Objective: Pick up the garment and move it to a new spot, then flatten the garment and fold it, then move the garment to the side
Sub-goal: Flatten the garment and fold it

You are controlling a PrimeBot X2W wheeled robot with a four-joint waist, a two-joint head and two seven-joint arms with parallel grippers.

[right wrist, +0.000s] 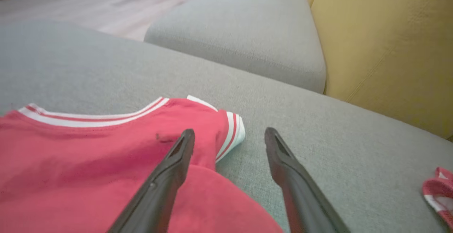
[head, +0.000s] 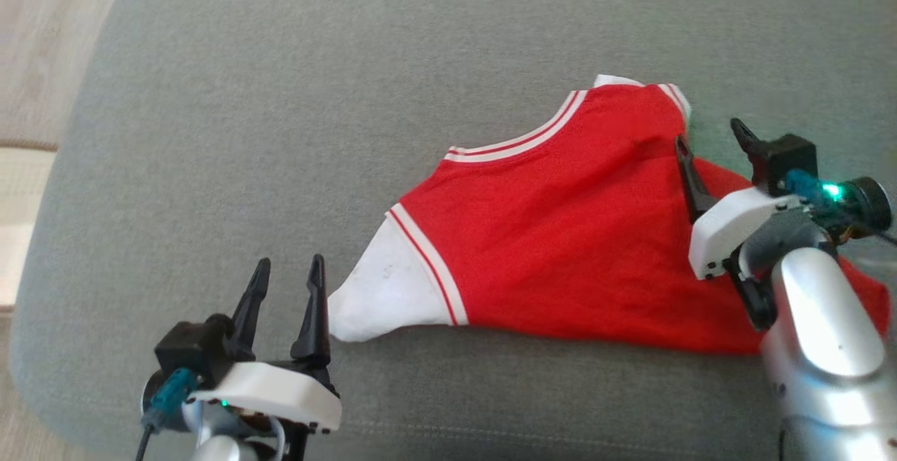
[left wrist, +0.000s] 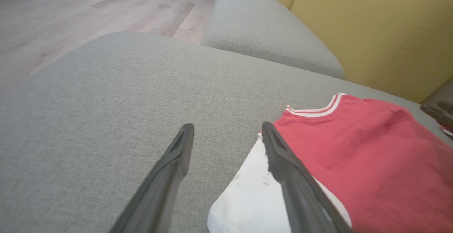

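Looking down from my head, I see the garment point(head: 574, 230), a red shirt with white trim, lying spread but wrinkled on the grey cushion point(head: 280, 97), right of the middle. Its white sleeve point(head: 385, 286) points toward my left gripper point(head: 290, 260), which sits at the lower left with its two fingers parted and nothing between them; the nearer finger stands just beside the sleeve's tip. My right gripper point(head: 707, 132) is at the right edge of the shirt, fingers spread as well, one lying over the red cloth and the other over bare cushion.

From my left wrist, the left gripper point(left wrist: 227, 126) gapes above the cushion point(left wrist: 106, 102). One finger crosses in front of the white sleeve point(left wrist: 247, 197); the other is over plain grey fabric. The garment point(left wrist: 371, 155) stretches away to the right, its striped collar point(left wrist: 315, 111) facing the far edge of the cushion. A second grey cushion point(left wrist: 262, 31) and wooden floor point(left wrist: 88, 3) lie beyond.

From my right wrist, the right gripper point(right wrist: 229, 131) is spread wide and empty. One finger hangs over the garment point(right wrist: 88, 162), near its striped cuff point(right wrist: 231, 134); whether it touches the cloth I cannot tell. The other finger is over the cushion point(right wrist: 318, 148). A scrap of red-and-white cloth point(right wrist: 439, 190) shows at the lower right edge.
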